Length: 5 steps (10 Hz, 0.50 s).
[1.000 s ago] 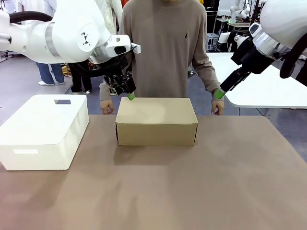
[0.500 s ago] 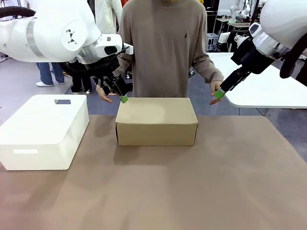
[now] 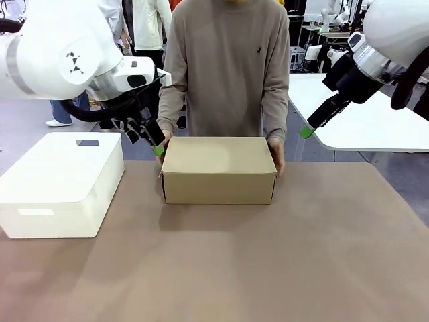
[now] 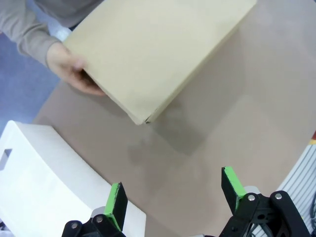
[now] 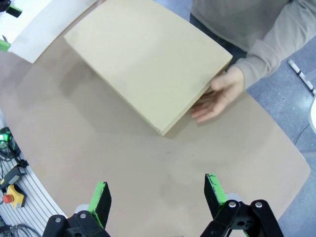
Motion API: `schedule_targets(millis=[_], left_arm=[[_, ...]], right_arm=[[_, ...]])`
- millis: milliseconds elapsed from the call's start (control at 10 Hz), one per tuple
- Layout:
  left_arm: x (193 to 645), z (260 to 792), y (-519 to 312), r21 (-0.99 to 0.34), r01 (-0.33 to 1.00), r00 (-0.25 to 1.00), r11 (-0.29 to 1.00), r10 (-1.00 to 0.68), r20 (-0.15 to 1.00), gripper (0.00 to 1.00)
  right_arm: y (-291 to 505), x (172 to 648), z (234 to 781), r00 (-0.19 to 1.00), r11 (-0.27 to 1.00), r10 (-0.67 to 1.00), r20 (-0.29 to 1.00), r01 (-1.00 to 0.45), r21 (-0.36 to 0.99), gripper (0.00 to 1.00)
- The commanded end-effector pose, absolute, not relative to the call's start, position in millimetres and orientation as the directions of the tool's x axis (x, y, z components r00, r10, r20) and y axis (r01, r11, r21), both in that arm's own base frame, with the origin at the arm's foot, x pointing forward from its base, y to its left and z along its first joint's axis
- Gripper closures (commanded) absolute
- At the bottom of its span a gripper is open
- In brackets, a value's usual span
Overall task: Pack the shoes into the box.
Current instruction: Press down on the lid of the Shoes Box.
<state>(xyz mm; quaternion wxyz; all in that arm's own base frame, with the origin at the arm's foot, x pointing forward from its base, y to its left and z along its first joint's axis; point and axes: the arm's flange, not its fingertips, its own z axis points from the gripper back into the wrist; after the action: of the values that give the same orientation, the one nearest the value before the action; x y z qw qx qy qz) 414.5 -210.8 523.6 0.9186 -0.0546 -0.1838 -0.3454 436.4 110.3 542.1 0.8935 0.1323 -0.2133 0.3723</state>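
Note:
The tan cardboard box stands shut in the middle of the table, so the shoes are hidden. A person at the far side holds it with one hand on each end. My left gripper hangs open just off the box's far left corner, close to the person's other hand. In the left wrist view the box lies well ahead of the empty left gripper. My right gripper is raised to the right of the box, open and empty, looking down on the box.
A white rectangular box stands at the table's left, just below my left gripper. A white table stands behind on the right. Bare brown tabletop stretches in front of the cardboard box.
My left gripper has pulled off the box's far left corner, moving left. The person's hands have come in onto both ends of the box. The right arm has stayed still.

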Motion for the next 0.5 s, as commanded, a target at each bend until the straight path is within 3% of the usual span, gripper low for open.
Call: schedule_targets(millis=[0, 400], left_arm=[[406.3, 518.9, -204.1, 0.028, 0.65, 0.684, 0.759, -0.601, 0.414, 0.0], [411.2, 523.2, -207.9, 0.032, 0.651, 0.692, 0.758, -0.611, 0.384, 0.0]], right_arm=[[110.7, 439.8, 545.4, 0.625, 0.688, 0.61, 0.487, -0.722, 0.065, 0.0], [110.7, 439.8, 545.4, 0.625, 0.688, 0.61, 0.487, -0.722, 0.065, 0.0]])
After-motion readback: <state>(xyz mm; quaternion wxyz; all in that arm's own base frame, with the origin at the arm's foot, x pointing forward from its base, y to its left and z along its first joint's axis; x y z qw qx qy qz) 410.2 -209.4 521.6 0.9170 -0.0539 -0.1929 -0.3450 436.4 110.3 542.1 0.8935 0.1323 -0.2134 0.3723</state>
